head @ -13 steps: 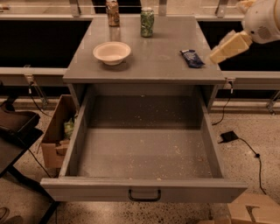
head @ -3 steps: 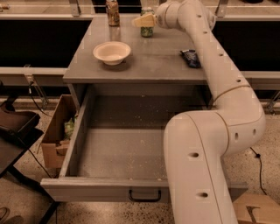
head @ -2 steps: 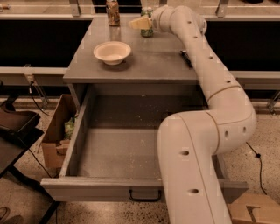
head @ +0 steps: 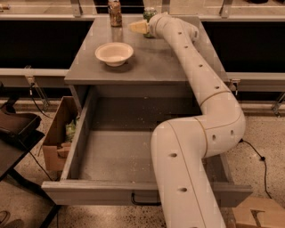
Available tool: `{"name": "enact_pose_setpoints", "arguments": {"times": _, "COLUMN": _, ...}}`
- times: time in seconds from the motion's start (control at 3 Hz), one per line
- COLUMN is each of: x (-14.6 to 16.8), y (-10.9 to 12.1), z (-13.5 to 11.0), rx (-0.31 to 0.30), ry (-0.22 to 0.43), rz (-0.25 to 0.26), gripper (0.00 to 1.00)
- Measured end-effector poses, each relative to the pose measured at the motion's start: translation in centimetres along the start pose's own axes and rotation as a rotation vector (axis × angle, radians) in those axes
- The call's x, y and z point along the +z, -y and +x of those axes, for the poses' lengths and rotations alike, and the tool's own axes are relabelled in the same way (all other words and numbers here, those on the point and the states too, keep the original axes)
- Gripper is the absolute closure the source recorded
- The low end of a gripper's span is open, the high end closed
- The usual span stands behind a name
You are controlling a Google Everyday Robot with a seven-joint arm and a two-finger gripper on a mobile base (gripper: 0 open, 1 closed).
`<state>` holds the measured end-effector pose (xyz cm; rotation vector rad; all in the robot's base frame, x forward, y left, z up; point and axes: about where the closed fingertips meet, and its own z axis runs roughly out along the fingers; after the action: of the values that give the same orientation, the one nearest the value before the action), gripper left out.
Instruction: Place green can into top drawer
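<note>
The green can [head: 149, 12] stands upright at the back of the grey cabinet top [head: 151, 62], partly hidden behind my wrist. My gripper [head: 137, 27] is at the can's front left, touching or nearly touching it, and points left. My white arm [head: 209, 102] reaches up from the front across the drawer's right side to the cabinet top. The top drawer [head: 116, 151] is pulled fully out below, its speckled floor bare, with a dark handle [head: 144, 202] on the front panel.
A brown-orange can [head: 115, 12] stands left of the green can. A white bowl [head: 114, 53] sits on the cabinet top's front left. A cardboard box [head: 58, 133] stands left of the drawer, another [head: 258, 213] at the bottom right. A black chair [head: 13, 129] is at far left.
My arm has swung in from the right to the green can. Over the last second the gripper has shifted a little left and forward past the can, which stays in place.
</note>
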<state>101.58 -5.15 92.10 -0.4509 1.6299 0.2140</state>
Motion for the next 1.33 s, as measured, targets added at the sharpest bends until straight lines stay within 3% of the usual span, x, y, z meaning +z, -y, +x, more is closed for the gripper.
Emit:
{"name": "enact_pose_setpoints", "arguments": {"times": 0.67, "x": 2.5, "y": -1.6, "z": 0.2, "rx": 0.034, "ry": 0.060, "rz": 0.024, "gripper": 0.00}}
{"name": "enact_pose_setpoints", "arguments": {"times": 1.0, "x": 3.5, "y": -1.4, "z": 1.8, "rx": 0.020, "ry": 0.035, "rz": 0.068, "gripper": 0.00}}
{"name": "enact_pose_setpoints", "arguments": {"times": 1.33, "x": 3.5, "y": -1.4, "z": 1.8, "rx": 0.020, "ry": 0.035, "rz": 0.068, "gripper": 0.00}}
